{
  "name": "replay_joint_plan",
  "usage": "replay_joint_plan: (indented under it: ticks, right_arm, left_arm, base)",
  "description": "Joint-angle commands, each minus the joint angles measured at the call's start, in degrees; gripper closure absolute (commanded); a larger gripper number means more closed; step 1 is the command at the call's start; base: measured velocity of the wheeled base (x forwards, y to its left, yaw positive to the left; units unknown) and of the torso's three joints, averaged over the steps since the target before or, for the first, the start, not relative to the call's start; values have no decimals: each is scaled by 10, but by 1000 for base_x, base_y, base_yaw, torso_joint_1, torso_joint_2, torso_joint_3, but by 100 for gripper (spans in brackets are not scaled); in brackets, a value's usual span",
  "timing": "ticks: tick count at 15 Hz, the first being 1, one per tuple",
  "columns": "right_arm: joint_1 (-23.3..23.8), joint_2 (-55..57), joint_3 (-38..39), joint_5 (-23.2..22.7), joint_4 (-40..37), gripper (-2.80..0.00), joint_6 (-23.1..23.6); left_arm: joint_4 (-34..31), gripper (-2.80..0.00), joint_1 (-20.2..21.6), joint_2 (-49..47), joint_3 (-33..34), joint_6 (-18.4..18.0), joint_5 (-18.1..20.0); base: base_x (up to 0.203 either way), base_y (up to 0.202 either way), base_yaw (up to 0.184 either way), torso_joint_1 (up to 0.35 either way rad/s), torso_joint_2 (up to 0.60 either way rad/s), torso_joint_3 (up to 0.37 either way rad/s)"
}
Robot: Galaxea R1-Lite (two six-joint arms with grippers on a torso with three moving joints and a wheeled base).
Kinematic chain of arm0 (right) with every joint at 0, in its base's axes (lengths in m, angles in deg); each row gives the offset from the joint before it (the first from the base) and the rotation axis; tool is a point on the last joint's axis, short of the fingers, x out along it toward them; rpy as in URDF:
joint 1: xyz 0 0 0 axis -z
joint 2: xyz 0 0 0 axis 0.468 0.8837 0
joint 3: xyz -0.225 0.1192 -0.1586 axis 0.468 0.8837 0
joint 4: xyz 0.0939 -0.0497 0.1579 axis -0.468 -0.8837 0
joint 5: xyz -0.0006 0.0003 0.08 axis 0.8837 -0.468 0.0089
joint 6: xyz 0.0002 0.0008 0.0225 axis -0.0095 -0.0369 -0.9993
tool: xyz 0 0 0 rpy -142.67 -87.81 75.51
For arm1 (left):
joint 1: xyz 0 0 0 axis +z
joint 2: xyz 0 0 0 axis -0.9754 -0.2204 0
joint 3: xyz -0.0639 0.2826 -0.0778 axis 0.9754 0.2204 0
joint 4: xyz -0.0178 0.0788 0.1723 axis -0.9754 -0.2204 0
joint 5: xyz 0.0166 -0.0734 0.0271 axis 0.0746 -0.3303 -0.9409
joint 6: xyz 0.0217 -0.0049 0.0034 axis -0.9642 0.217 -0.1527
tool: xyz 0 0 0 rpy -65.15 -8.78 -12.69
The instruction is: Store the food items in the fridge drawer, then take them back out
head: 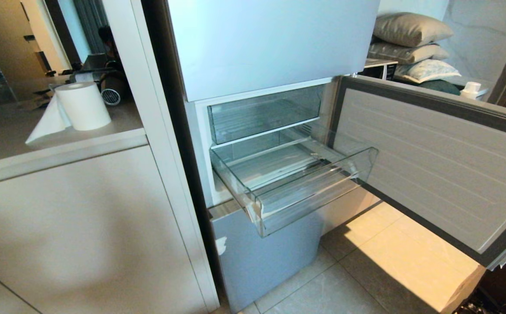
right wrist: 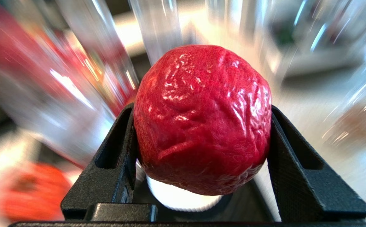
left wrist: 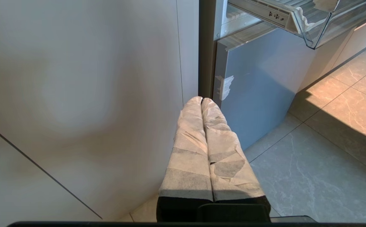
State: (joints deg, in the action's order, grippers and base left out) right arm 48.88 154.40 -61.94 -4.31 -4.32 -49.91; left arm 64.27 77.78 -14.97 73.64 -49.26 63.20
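A round, wrinkled red fruit (right wrist: 201,116) fills the right wrist view. My right gripper (right wrist: 202,111) is shut on it, one black finger (right wrist: 116,164) pressed to each side; the surroundings there are blurred. In the head view the fridge drawer (head: 314,205), clear plastic with a ribbed base, stands pulled out and holds nothing; neither arm shows there. My left gripper (left wrist: 201,100) hangs low with its paper-wrapped fingers shut on nothing, beside the white cabinet, pointing at the fridge's lower corner. A corner of the drawer (left wrist: 315,28) shows above it.
The fridge's middle door (head: 431,165) is swung open to the right over the tiled floor. A second clear drawer (head: 261,113) sits closed above, the pale-blue bottom door (head: 257,257) below. A paper towel roll (head: 83,104) stands on the counter at left. A white cap (right wrist: 176,198) shows under the fruit.
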Motion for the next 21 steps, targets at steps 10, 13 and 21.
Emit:
replay_joint_plan:
  ticks: [10,13,21]
  right_arm:
    - [-569,-511,37,51,-110,0,47]
    - [-765,-575,121,66,-192,0,92]
    - [-839,-634,258,71,-229,0,115]
  left_arm:
    - [0,0,0,0,0,0,0]
    - [0,0,0,0,0,0,0]
    - [0,0,0,0,0,0,0]
  base:
    - [0,0,0,0,0,0]
    - [0,0,0,0,0,0]
    - [0,0,0,0,0,0]
